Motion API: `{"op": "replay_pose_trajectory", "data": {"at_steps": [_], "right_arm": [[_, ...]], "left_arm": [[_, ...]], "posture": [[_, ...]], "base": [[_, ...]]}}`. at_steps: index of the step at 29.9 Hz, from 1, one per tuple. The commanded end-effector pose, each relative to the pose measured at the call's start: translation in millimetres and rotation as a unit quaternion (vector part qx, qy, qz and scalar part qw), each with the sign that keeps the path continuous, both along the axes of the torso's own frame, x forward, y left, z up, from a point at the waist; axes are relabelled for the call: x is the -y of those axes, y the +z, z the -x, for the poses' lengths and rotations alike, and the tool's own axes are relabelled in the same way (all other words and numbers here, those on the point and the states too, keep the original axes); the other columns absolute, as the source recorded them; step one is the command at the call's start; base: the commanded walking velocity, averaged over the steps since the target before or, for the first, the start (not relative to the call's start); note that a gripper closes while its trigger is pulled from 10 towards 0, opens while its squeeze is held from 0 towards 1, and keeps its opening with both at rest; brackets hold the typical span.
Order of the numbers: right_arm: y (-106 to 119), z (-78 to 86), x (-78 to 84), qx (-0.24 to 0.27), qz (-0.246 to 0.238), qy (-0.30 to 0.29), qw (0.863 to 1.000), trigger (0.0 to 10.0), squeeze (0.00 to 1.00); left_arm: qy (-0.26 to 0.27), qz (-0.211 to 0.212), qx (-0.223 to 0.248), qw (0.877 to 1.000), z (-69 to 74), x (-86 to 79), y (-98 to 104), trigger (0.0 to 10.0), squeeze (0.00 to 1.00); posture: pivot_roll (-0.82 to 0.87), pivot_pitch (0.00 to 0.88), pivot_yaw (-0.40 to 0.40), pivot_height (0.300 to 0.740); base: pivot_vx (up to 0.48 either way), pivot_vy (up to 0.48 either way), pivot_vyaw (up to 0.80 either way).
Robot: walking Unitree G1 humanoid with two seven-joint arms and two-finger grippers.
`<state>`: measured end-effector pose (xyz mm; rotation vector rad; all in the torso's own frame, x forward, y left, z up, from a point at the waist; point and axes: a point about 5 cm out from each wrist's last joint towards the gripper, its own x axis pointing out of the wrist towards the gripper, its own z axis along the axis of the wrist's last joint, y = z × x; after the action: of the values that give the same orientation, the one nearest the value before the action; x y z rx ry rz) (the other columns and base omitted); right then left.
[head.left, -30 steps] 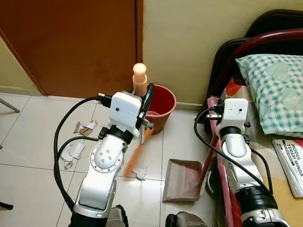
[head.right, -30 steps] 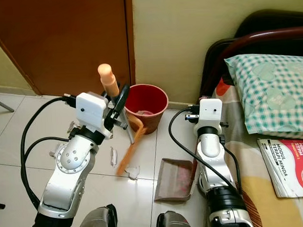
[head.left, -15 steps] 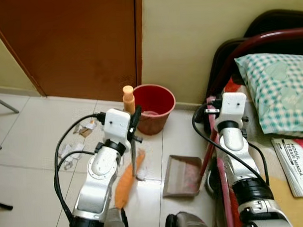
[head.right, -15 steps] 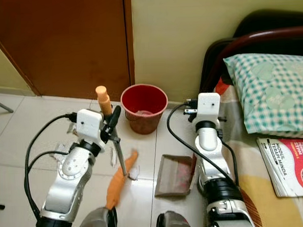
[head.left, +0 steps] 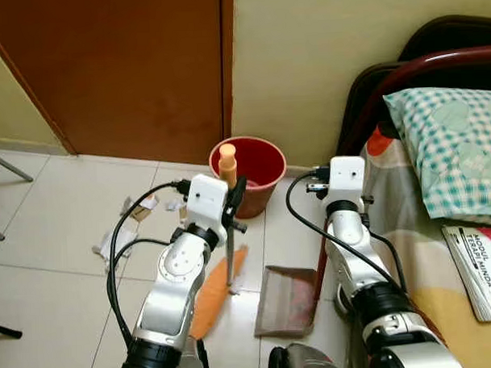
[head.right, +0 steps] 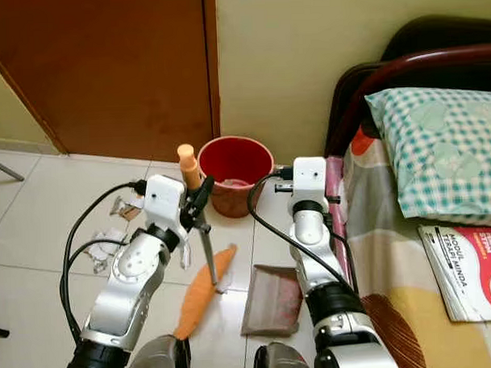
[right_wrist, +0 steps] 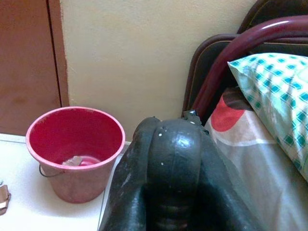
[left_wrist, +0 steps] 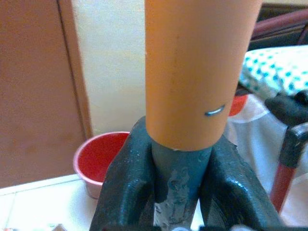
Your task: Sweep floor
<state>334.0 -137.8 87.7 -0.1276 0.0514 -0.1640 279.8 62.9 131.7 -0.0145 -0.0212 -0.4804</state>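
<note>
dustpan [head.left: 286,300]: flat on the tiles right in front, just beside the bed, mouth facing the broom head; red handle running up along the right arm
broom [head.left: 229,243]: thin grey shaft standing near upright, orange grip on top, orange bristle head [head.left: 215,288] lying on the tile left of the dustpan
left gripper [left_wrist: 179,180]: both black fingers pinched tight on the grey shaft just under the orange grip, clear as day in the left wrist view
right gripper [right_wrist: 168,168]: up beside the bed edge, above the dustpan; fingers pressed together, apparently on the dustpan's handle, though the handle is hidden there, so can't really tell
paper scraps [head.left: 118,237]: crumpled white and brown bits scattered on the tiles left of the left arm, but one white bit by the broom head, close to the dustpan
bucket [head.left: 249,180]: red, standing by the wall just past the broom's grip, a scrap of something in the bottom
bed [head.left: 440,226]: along the right, checked green pillow [head.left: 454,152] near the dark red headboard, a booklet [head.left: 478,269] on the sheet
door [head.left: 121,75]: brown, shut, far left behind the bucket; cream wall next to it
</note>
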Motion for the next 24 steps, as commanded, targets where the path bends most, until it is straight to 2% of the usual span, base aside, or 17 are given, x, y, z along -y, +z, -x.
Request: {"op": "replay_pose_trajectory", "data": {"at_steps": [1,6,10,16,18,19,23,24], "right_arm": [[2,-1.4,-5.4,0.006,0.003,0.004,1.0,10.0,0.0],[-1,-0.8,-9.1,0.009,-0.003,0.013,1.0,10.0,0.0],[-2,-0.2,-10.2,0.01,-0.005,0.017,1.0,10.0,0.0],[-3,-0.4,-10.1,0.011,-0.005,0.019,1.0,10.0,0.0],[-2,-1.2,-9.1,0.011,-0.008,0.019,1.0,10.0,0.0],[0,-1.8,-6.5,0.013,-0.01,0.019,1.0,10.0,0.0],[6,-1.7,0.3,0.024,-0.01,0.02,0.999,10.0,0.0],[10,0.0,5.9,0.032,-0.008,0.02,0.999,10.0,0.0]], "left_arm": [[-0.033,0.052,0.017,0.998,0.7,13.4,22,10.0,0.0],[-0.056,0.109,-0.006,0.992,0.9,19.5,34,10.0,0.0],[-0.043,0.148,0.001,0.988,-2.1,14.1,45,10.0,0.0],[0.034,0.174,0.033,0.984,-17.1,-12.8,62,10.0,0.0],[0.079,0.165,0.06,0.981,-24.4,-31.4,70,10.0,0.0],[0.108,0.152,0.074,0.98,-28.5,-46.3,76,10.0,0.0],[0.137,0.133,0.087,0.978,-30.7,-65.3,82,10.0,0.0],[0.15,0.11,0.094,0.978,-29.4,-75.2,82,10.0,0.0]], "posture": [[0.07,0.159,-0.053,0.74],[0.07,0.165,-0.047,0.74],[0.07,0.165,-0.045,0.74],[0.07,0.171,-0.045,0.74],[0.07,0.179,-0.046,0.74],[0.07,0.185,-0.049,0.74],[0.08,0.197,-0.054,0.74],[0.08,0.202,-0.055,0.74]], "base": [[0.0,0.0,0.0],[0.0,0.0,0.0],[0.0,0.0,0.0],[0.0,0.0,0.0],[0.0,0.0,0.0],[0.0,0.0,0.0],[0.0,0.0,0.0],[0.0,0.0,0.0]]}}
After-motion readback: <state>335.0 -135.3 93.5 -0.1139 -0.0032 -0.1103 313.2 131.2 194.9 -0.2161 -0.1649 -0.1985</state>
